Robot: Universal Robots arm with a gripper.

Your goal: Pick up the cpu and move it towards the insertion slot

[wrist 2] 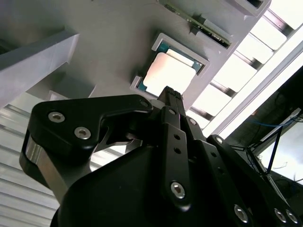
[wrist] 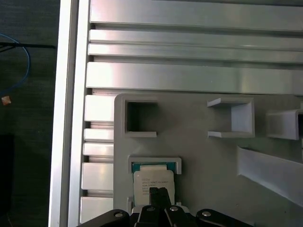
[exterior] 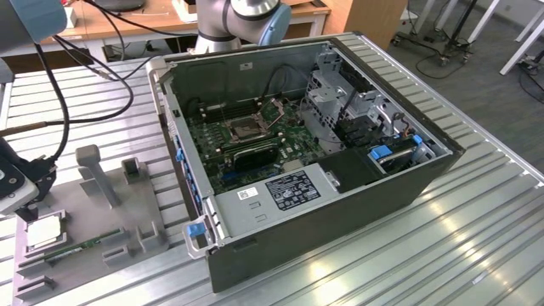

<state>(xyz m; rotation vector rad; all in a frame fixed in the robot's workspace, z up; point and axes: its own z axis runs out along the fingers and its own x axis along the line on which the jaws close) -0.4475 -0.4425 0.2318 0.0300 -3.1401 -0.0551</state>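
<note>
**Gripper poised at the seated cpu**

Exterior view — the gripper (exterior: 28,209) hangs at the exterior view's left edge, close over the cpu (exterior: 42,233). The cpu lies in its recess on the grey fixture (exterior: 140,201). The insertion slot (exterior: 246,131) sits well apart, on the motherboard inside the open computer case (exterior: 340,210).

Second wrist view — the fingertips (wrist 2: 171,94) are drawn together, holding nothing, just beside the cpu (wrist 2: 169,73).

First wrist view — the closed tips overlap the cpu's (wrist: 144,182) silver top; whether they touch it cannot be told.
</note>
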